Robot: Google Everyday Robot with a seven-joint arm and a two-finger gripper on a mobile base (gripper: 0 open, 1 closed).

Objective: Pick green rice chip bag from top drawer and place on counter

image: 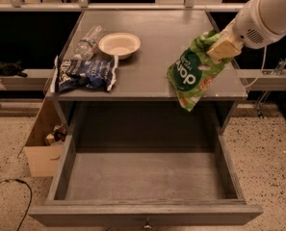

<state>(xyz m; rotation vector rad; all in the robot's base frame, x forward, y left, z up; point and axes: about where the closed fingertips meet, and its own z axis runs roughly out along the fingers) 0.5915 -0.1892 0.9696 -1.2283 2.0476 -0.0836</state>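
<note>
The gripper [223, 48] hangs over the front right corner of the flat grey wooden desk [166, 32], jaws clamped on the top of the glossy bright green rice chip bag [193, 76], which dangles across the desk's front edge.

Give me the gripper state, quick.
Gripper: shut on the green rice chip bag, held by its top over the front edge of the counter.
</note>
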